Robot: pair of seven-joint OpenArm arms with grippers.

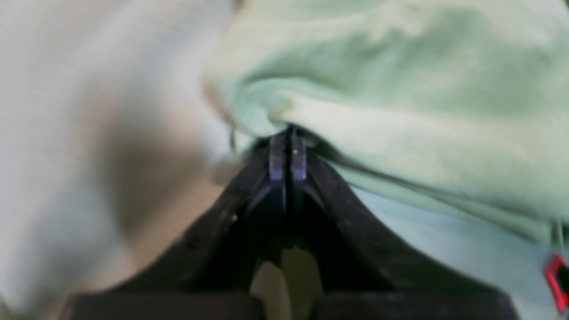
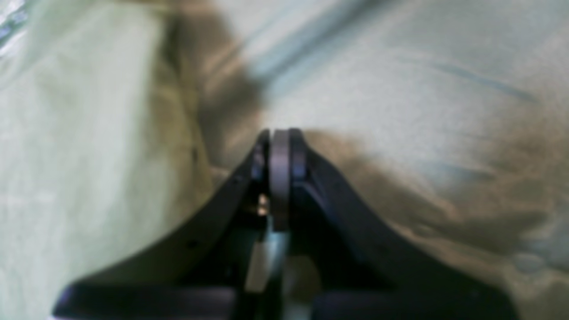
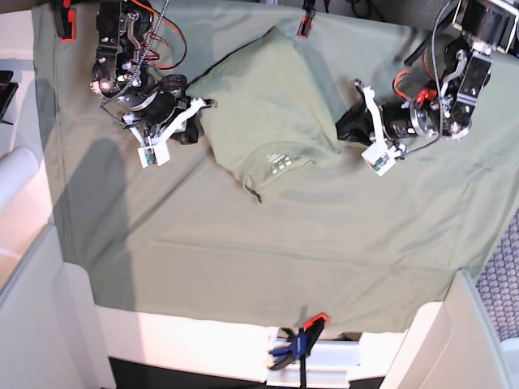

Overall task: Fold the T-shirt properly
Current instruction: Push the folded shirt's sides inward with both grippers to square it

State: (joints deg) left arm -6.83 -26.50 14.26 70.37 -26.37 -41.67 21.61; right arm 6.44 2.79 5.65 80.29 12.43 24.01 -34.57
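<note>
The T-shirt (image 3: 268,113) lies bunched on the upper middle of the tablecloth (image 3: 243,251), its neck print facing up near the front edge. My left gripper (image 3: 342,128) is at the shirt's right edge. In the left wrist view the left gripper (image 1: 288,138) is shut on a gathered fold of the T-shirt (image 1: 400,89). My right gripper (image 3: 197,128) is at the shirt's left edge. In the blurred right wrist view the right gripper (image 2: 280,133) is shut with no cloth showing between its jaws, and the T-shirt (image 2: 89,133) lies to its left.
Red clamps (image 3: 65,24) (image 3: 306,24) pin the tablecloth's far edge, and a blue and black clamp (image 3: 298,342) holds the near edge. A white roll (image 3: 12,174) lies off the cloth at the left. A red clamp (image 1: 555,280) shows in the left wrist view.
</note>
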